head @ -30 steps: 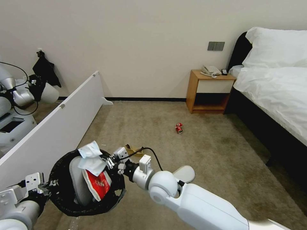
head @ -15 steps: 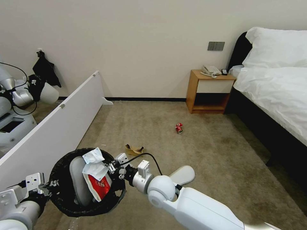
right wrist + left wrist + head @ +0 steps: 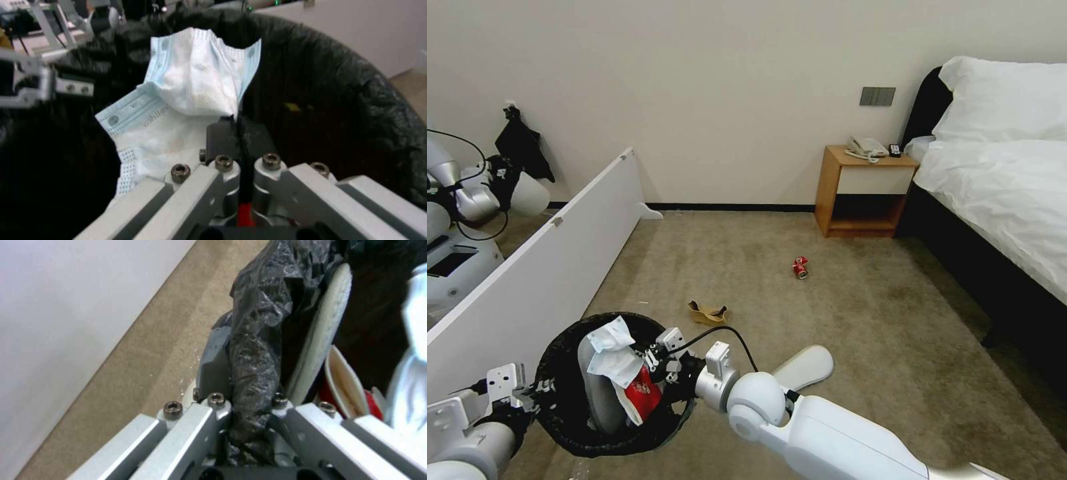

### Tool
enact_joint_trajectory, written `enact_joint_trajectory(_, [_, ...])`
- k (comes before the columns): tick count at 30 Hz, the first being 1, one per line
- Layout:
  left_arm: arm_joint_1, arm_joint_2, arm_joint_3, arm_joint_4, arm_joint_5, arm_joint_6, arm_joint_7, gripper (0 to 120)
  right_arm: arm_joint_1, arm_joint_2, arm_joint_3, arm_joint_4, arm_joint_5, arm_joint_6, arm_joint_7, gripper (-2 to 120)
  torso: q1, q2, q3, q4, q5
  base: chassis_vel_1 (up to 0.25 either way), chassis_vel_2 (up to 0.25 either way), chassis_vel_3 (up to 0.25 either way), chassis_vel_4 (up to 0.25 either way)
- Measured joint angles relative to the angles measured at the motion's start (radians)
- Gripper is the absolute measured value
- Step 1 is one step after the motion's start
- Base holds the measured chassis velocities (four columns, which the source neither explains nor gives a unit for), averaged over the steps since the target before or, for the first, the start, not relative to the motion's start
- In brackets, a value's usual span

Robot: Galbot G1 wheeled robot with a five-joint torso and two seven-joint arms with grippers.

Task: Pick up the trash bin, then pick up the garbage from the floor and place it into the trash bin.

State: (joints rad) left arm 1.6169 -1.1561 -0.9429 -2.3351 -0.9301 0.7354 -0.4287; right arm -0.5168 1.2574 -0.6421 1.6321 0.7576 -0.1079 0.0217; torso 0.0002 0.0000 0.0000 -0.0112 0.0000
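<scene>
The left gripper (image 3: 537,387) is clamped on the rim of the small round bin lined with a black plastic bag (image 3: 560,407), near left above the carpet. The right gripper (image 3: 650,363), jaws closed on a white face mask (image 3: 186,86) (a slipper (image 3: 594,383) stands inside), reaches over it. A crushed red can (image 3: 800,267) lies farther off.

Robot arms and grippers, head and wrist views.
Right arm (image 3: 840,433): glossy white shell, round silver-white elbow joint, black cable looping to the wrist. Right gripper (image 3: 242,146) and left gripper (image 3: 247,406): silver-grey aluminium linkage bars fastened with dark hex-socket screws, black finger pads, black base block. Left arm (image 3: 460,440): grey-white cylindrical casing.
</scene>
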Motion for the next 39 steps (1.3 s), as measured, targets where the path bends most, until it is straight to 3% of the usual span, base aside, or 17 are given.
enact_joint_trajectory(4, [0.0,0.001,0.001,0.0,0.0,0.0,-0.001,1,0.0,0.002,-0.013,-0.009,-0.004,-0.015,0.017,1,0.0,0.0,0.0,0.0001,0.0,0.0,0.0,0.0,0.0])
enact_joint_trajectory(7, [0.001,0.002,0.002,-0.001,-0.001,0.0,-0.001,1,0.0,0.006,-0.03,-0.013,-0.009,-0.033,0.039,17,0.0,0.0,0.0,0.0001,0.0,0.0,0.0,0.0,0.0])
enact_joint_trajectory(11, [-0.001,0.004,0.002,-0.001,-0.003,0.0,-0.001,1,0.001,0.006,-0.038,-0.012,-0.007,-0.042,0.046,25,0.0,0.0,0.0,0.0001,-0.0001,0.0,0.0,0.0,0.0])
enact_joint_trajectory(13, [-0.002,0.005,-0.001,-0.002,-0.009,0.0,-0.002,1,0.001,0.004,-0.041,-0.009,-0.007,-0.047,0.055,38,0.0,0.0,0.0,0.0001,-0.0001,0.0,0.0,0.0,0.0])
enact_joint_trajectory(17, [-0.002,0.006,-0.002,-0.002,-0.012,0.0,-0.002,1,0.001,0.001,-0.04,-0.003,-0.009,-0.048,0.06,47,0.0,0.0,0.0,0.0001,0.0,0.0,0.0,0.0,0.0])
enact_joint_trajectory(19, [-0.002,0.005,-0.002,-0.002,-0.013,0.0,-0.002,1,0.001,0.0,-0.031,0.01,-0.012,-0.047,0.067,59,0.0,0.0,0.0,0.0001,0.0,0.0,0.0,0.0,0.0])
enact_joint_trajectory(30, [-0.003,0.005,0.003,-0.002,-0.013,0.0,0.003,1,-0.009,-0.024,-0.013,0.053,-0.009,-0.036,0.071,98,0.0,0.0,0.0,0.0,0.0,0.0,0.0,0.0,0.0])
enact_joint_trajectory(38, [0.002,0.013,-0.001,0.0,-0.021,0.0,0.004,1,-0.01,-0.064,0.005,0.099,0.006,-0.03,0.069,100,0.0,0.0,0.0,0.0001,0.0,0.0,0.0,0.0,0.0])
enact_joint_trajectory(39, [0.003,0.015,-0.01,0.005,-0.022,0.0,-0.006,1,-0.013,-0.083,0.02,0.1,0.001,-0.025,0.071,100,0.0,0.0,0.0,-0.0007,0.0,0.0,0.0,0.0,0.0])
